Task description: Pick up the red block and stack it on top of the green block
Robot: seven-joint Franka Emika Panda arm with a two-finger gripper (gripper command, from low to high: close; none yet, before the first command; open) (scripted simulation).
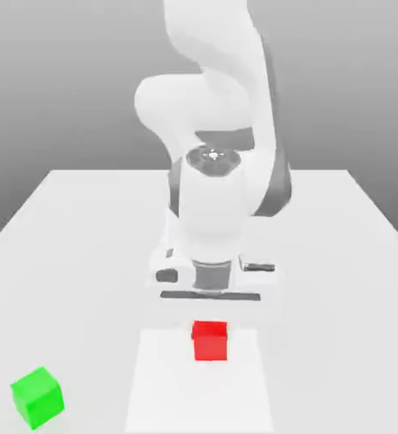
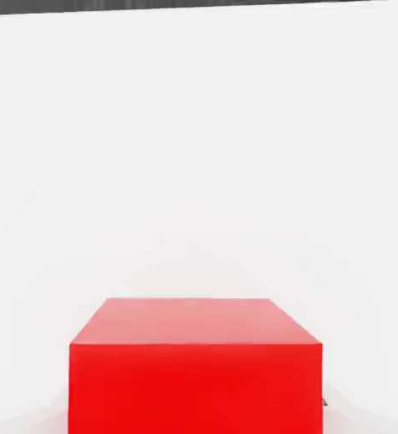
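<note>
Green block sits closest to where the exterior view looks from, down at that view's lower left, resting flat on the white surface with nothing on top of it. Well apart from it, toward the middle, the red block is held in the gripper, off the surface, square and upright. Directly above and just behind it hangs the arm's end effector, its broad white wrist pointing straight down at the cube.

From the hand view the red block looms large and close, its top face and one side plainly visible against bare white surface.

To my eye this is the carry step: the arm has the red cube grasped and lifted, and the stacking itself is not yet done. The next move would call for a carry across toward the green block at the exterior view's lower left.

How wide the end effector stands I cannot tell; the cube looks to be lifted off the surface, between the fingers.
</note>
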